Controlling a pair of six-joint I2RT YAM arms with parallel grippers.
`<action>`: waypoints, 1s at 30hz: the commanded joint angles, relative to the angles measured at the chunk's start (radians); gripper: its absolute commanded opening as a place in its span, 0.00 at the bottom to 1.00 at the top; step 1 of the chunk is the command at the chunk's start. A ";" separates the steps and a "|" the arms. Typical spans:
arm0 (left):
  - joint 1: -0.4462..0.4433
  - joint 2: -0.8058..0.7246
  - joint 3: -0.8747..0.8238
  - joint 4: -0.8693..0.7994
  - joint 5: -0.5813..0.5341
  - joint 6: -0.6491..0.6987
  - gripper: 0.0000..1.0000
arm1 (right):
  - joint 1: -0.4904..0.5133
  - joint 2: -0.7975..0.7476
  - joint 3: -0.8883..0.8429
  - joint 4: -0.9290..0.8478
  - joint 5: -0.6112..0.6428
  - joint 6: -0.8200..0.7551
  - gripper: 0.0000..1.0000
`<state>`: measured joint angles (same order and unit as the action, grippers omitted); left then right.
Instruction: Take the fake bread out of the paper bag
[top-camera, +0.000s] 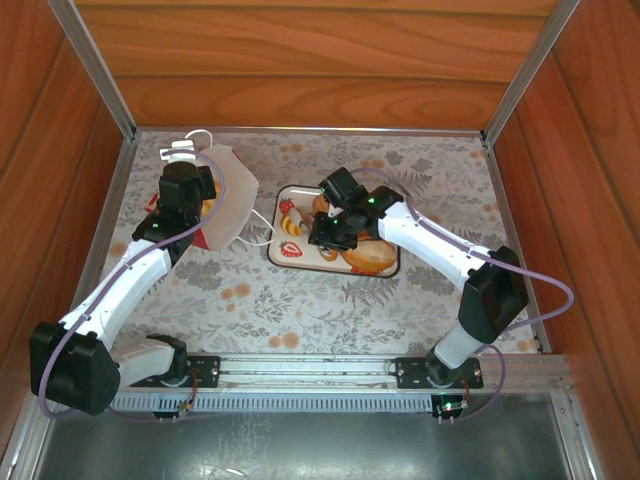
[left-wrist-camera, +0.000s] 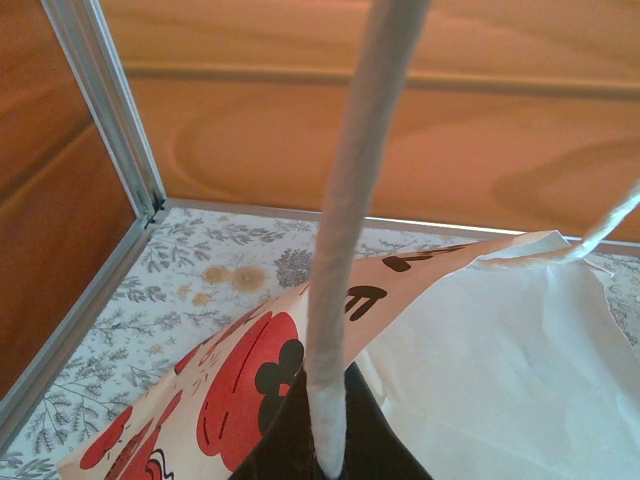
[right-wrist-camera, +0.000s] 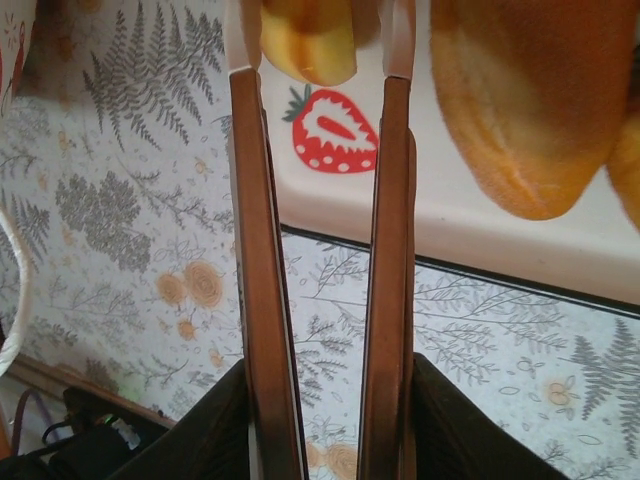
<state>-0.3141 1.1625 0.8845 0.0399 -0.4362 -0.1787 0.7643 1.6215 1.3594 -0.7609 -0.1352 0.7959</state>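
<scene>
Over fern-print cloth (top-camera: 300, 300) (wooden walls (top-camera: 320, 60) around), left fingers (left-wrist-camera: 282, 445) clamp the paper bag (top-camera: 232, 195), right fingers (right-wrist-camera: 262, 300) stand apart.

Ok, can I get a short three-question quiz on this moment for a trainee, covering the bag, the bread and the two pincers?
1. True or false: the oval loaf is inside the paper bag.
2. What sits between the fingertips of the right pincer? A) a small yellow roll B) a cord handle C) nothing
3. Which pincer holds the paper bag?

Key
1. False: it lies on the tray.
2. A.
3. The left pincer.
</scene>
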 joint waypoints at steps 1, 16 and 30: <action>0.007 0.004 0.018 -0.001 0.027 -0.019 0.00 | -0.008 -0.036 0.044 -0.056 0.053 -0.005 0.40; 0.008 0.011 0.022 -0.001 0.040 -0.014 0.00 | -0.003 -0.042 0.127 -0.174 0.130 -0.061 0.39; 0.007 0.025 0.030 -0.001 0.057 -0.019 0.00 | 0.045 -0.049 0.244 -0.311 0.179 -0.131 0.38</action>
<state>-0.3134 1.1786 0.8871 0.0372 -0.3954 -0.1802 0.7811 1.5700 1.5455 -1.0187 0.0189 0.7082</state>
